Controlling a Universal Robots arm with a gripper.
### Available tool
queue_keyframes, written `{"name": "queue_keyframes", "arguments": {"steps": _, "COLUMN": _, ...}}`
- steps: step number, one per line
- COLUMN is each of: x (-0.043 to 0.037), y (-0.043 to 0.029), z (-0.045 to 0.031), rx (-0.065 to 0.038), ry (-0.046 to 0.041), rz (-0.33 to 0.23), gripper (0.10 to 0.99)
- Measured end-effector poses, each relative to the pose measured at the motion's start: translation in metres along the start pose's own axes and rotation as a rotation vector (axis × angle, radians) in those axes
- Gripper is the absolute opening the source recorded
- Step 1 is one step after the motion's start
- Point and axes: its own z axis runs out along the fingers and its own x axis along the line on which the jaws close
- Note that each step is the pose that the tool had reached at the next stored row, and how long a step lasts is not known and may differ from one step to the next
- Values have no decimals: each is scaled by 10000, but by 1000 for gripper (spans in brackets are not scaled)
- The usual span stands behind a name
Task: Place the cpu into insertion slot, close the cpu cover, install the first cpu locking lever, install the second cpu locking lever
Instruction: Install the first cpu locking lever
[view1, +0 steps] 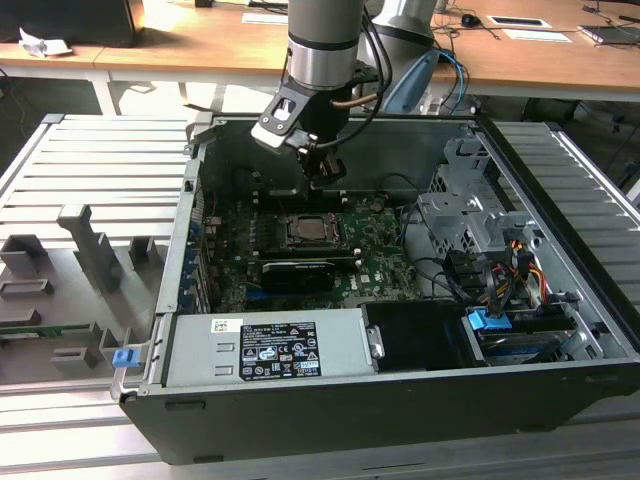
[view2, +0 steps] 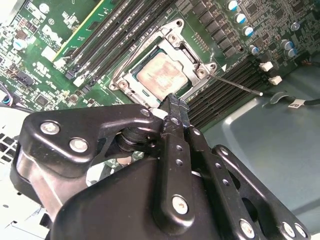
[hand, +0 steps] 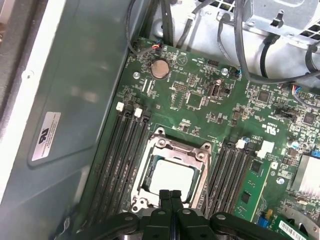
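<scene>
The cpu (view2: 161, 75) (hand: 172, 177) lies flat in the insertion slot (view1: 305, 232) on the green motherboard, pale metal face up. Over it the cpu cover (view2: 176, 41) (hand: 181, 147) lies down as a silver frame, and the chip shows through its window. A thin locking lever (view2: 240, 85) sticks out from one socket corner over the memory slots. My gripper (view1: 322, 183) (view2: 172, 101) (hand: 171, 194) hangs just above the socket's edge, shut, fingers pressed together with nothing between them.
Black memory slots (hand: 125, 150) flank the socket on both sides. A long black card (view1: 295, 272) lies in front of it, then the power supply (view1: 270, 350). Cables and a drive cage (view1: 480, 235) fill the exterior view's right. Case walls (view1: 400, 140) ring the board.
</scene>
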Motion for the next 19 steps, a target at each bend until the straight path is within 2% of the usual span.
{"name": "queue_keyframes", "arguments": {"steps": 11, "x": 27, "y": 4, "z": 1, "rx": 12, "ry": -27, "rz": -224, "gripper": 106}}
{"name": "queue_keyframes", "arguments": {"steps": 19, "x": 50, "y": 11, "z": 1, "rx": 38, "ry": -92, "rz": -435, "gripper": 106}}
